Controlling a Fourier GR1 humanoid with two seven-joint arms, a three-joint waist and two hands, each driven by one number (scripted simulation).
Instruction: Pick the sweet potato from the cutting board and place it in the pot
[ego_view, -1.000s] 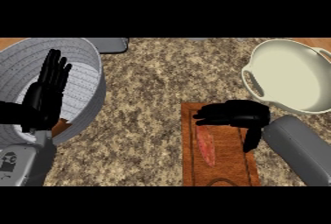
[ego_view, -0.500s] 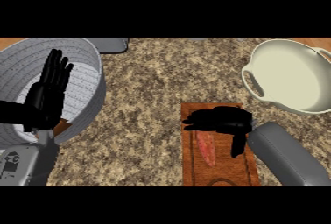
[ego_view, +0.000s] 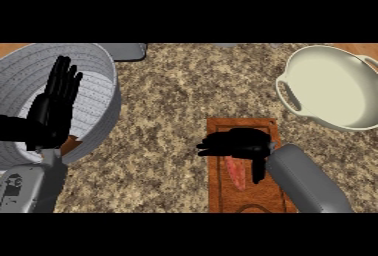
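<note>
A pinkish sweet potato lies lengthwise on the brown cutting board at the lower middle. My right hand hangs over the potato's far end, fingers stretched out to the left and the thumb reaching down its right side, covering the top of it. I cannot see whether the fingers touch it. The cream pot with side handles stands at the upper right, apart from the board. My left hand rests open at the left, fingers up.
A large grey ribbed bowl fills the upper left, behind my left hand. A grey object lies at the counter's far edge. The speckled counter stretches between the bowl and the pot.
My right hand has slid left and down over the board, from its far right corner onto the potato's far end. The left hand has not moved.
</note>
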